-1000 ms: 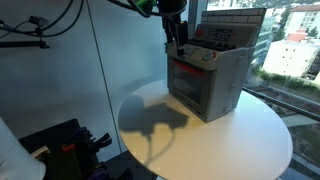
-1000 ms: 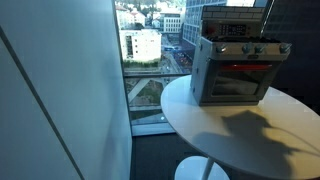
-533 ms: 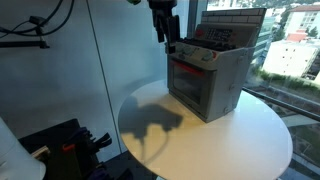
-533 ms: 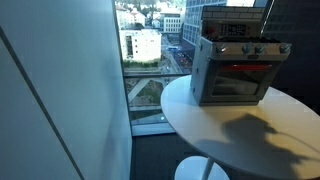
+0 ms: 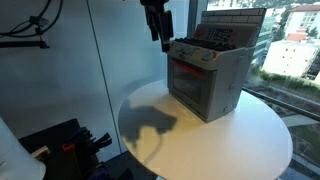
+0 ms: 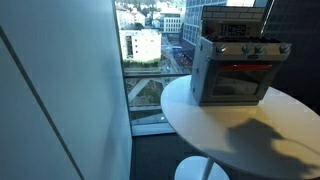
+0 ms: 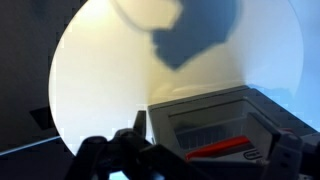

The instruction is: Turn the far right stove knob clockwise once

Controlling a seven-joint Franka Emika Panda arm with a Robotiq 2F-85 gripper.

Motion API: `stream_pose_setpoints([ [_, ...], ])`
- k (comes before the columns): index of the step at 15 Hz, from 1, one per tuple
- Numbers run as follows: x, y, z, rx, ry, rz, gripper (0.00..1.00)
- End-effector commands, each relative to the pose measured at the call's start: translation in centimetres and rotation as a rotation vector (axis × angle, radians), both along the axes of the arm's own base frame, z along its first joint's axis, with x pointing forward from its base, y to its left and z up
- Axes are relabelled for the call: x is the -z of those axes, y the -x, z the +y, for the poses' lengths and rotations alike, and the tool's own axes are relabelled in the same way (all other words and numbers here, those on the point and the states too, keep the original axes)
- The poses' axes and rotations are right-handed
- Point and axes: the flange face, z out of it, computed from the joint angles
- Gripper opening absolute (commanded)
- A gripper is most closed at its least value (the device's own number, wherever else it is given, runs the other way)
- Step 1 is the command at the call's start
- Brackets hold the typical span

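Note:
The small grey toy stove (image 5: 207, 78) stands on the round white table (image 5: 250, 135), its front window dark. It also shows in the other exterior view (image 6: 236, 72). A row of knobs (image 6: 248, 50) runs along the top of its front. My gripper (image 5: 159, 27) hangs in the air above and to the left of the stove, apart from it. In the wrist view the stove (image 7: 215, 120) lies below, between the two dark fingers of the gripper (image 7: 213, 132), which are spread open and empty.
The table stands beside a tall window (image 6: 150, 50) with city buildings outside. A white wall panel (image 5: 70, 80) is behind the table. Dark equipment and cables (image 5: 60, 145) sit low beside it. The arm's shadow (image 5: 150, 120) falls on the tabletop.
My gripper has moved up and to the left, away from the stove's knob row. The stove has not moved.

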Motion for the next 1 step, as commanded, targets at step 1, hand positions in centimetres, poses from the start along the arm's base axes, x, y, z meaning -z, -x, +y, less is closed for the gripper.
stream_pose_setpoints([
  [1,-0.04,0.02,-0.03,0.000,-0.001,0.002,1.00],
])
